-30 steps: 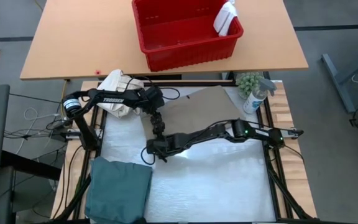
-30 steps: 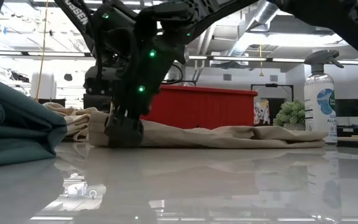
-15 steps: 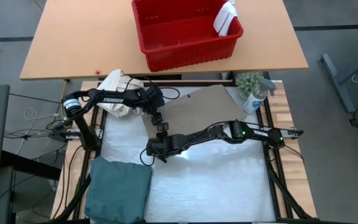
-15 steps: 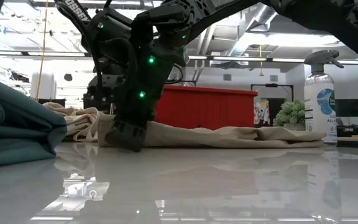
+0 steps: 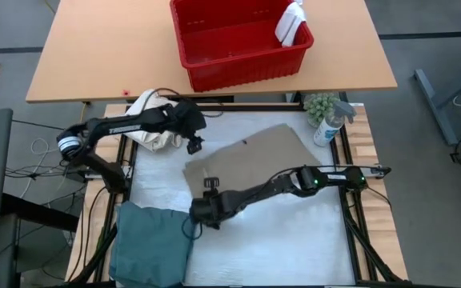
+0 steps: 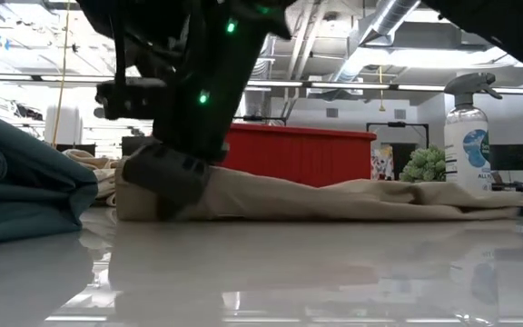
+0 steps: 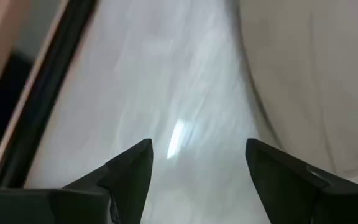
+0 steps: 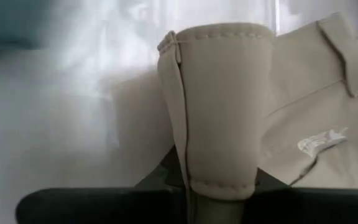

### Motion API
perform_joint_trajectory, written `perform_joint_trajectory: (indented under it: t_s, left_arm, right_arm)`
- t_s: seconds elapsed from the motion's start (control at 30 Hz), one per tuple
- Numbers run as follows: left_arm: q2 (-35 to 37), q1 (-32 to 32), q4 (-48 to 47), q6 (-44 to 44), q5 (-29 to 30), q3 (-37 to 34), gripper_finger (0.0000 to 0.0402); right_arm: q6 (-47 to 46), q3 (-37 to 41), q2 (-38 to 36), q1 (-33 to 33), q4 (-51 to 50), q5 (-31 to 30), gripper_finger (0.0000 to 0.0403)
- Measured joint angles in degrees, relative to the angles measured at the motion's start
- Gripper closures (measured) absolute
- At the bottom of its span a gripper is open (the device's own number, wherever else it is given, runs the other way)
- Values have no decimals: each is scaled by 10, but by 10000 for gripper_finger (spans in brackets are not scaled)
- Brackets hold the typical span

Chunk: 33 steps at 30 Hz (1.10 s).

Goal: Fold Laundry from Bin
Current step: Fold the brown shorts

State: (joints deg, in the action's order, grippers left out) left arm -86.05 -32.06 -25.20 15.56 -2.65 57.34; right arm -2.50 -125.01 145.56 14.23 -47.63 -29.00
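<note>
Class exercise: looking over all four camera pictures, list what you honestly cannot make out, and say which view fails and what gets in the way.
1. Low view: the right gripper blocks the near end of the khaki trousers.
2. High view: the white cloth in the red bin is too small to identify.
3. Right wrist view: a trouser fold fills the centre, hiding the jaws' tips.
4. High view: the teal garment is cut off by the bottom edge.
5. Left wrist view: the table is blurred beyond the open left gripper.

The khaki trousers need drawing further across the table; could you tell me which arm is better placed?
Right, probably. The right gripper is shut on the khaki trousers, while the left gripper hangs open beyond their far edge, holding nothing.
</note>
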Motion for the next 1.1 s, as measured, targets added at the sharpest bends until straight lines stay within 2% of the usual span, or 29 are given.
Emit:
perform_joint_trajectory:
  t_s: [0.07,0.17,0.2,0.23,0.33,0.47,0.6,0.73,0.87,1.1]
  left_arm:
    - [12,-8,23,17,-79,0,155]
    - [14,-12,84,75,-293,-2,155]
    - [12,-11,98,107,-343,-4,155]
    - [5,-7,120,133,-369,-4,155]
    - [-36,2,198,151,-379,-4,155]
    - [-116,13,280,109,-417,12,155]
    - [-196,42,292,92,-436,46,155]
    - [-256,74,271,128,-428,87,155]
    - [-294,93,272,131,-416,114,155]
    - [-322,94,250,139,-375,117,155]
  right_arm:
    - [-26,-5,-1,11,-24,16,336]
    - [-35,-5,-2,28,-35,21,336]
    - [-35,-5,-2,34,-35,23,336]
    - [-35,-5,-2,41,-35,28,336]
    - [-21,-5,-2,59,-39,39,336]
    - [51,-6,-3,71,-43,73,336]
    - [106,-6,-3,81,-46,75,336]
    - [169,-6,-3,98,-44,80,336]
    - [165,-6,-3,112,-55,83,336]
    - [78,-6,-3,134,-85,83,336]
